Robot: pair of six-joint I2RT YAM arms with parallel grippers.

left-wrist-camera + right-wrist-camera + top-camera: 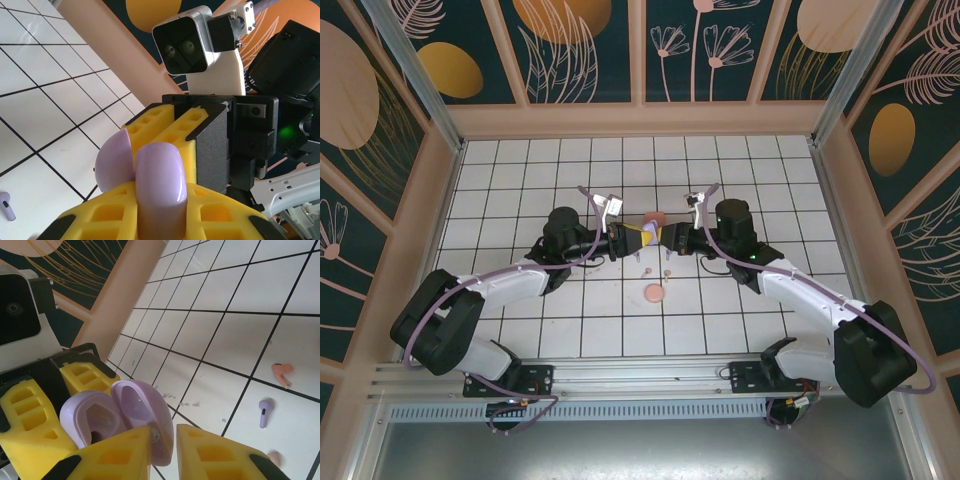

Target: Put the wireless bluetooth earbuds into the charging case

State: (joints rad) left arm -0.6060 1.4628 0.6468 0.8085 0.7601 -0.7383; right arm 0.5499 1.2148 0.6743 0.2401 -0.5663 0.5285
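Yellow fingers (215,212) of our left gripper (160,197) sit closest in the left wrist view. They are clamped on one half of the open lilac case (160,175). The other half swings toward the right gripper (167,131), which faces us. One purple bud (6,205) lies on the tiles (40,100).

From the right wrist we see the right jaws still parted around the edge of one half while the left jaws hold the other. A pink bud (281,373) and a purple bud (265,411) lie apart on the floor.

From above, we see both grippers meet mid-floor with the case between them, off the tiles. Two buds (646,270) lie just nearer us, and a pink disc (654,293) lies nearer still.
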